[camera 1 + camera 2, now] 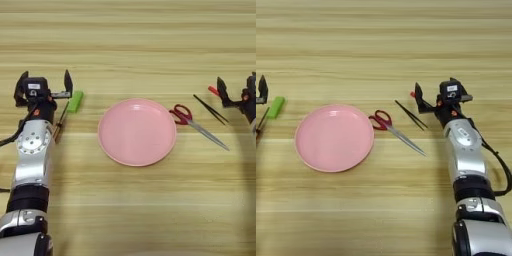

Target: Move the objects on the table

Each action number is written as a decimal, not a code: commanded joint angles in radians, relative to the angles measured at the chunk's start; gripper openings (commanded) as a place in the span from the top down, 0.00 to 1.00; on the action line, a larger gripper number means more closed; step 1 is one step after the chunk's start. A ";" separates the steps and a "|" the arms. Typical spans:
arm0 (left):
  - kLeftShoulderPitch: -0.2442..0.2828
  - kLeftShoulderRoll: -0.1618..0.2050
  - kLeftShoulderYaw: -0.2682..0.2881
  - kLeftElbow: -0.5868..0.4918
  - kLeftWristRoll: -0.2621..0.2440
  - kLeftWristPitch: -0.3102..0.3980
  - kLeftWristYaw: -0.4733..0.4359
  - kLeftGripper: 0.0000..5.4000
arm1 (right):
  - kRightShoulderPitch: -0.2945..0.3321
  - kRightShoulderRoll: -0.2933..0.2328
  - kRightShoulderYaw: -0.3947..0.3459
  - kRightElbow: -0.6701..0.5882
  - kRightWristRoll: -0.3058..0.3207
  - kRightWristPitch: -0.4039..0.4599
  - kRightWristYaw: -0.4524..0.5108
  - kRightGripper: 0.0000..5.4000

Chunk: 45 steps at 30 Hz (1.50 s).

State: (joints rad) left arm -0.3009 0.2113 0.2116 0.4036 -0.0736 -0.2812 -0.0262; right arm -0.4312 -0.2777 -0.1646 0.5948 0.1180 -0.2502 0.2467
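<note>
While my left gripper (pixel 44 85) stands wide open over the screwdriver (pixel 61 122) beside a green block (pixel 75 101), my right gripper (pixel 433 97) gapes near tweezers (pixel 411 115), scissors (pixel 393 129) and pink plate (pixel 306 150). No readable writing.

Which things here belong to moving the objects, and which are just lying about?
Job: tweezers, screwdriver, probably also scissors and green block.
Lying about: pink plate.
</note>
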 commanded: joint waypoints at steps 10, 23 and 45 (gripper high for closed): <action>-0.003 0.005 0.003 0.009 -0.004 0.003 -0.004 0.00 | -0.003 -0.002 0.007 0.019 -0.008 0.005 0.005 0.01; -0.004 0.003 0.003 0.014 -0.004 0.004 -0.003 0.00 | -0.002 0.000 0.084 0.092 -0.054 0.022 0.077 0.01; 0.000 0.005 0.004 0.011 -0.004 0.005 -0.004 0.00 | -0.013 0.014 0.082 0.191 -0.010 0.105 0.201 0.01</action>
State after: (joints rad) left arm -0.3009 0.2114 0.2130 0.4126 -0.0754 -0.2817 -0.0268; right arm -0.4330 -0.2663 -0.0835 0.7664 0.1046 -0.1660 0.4398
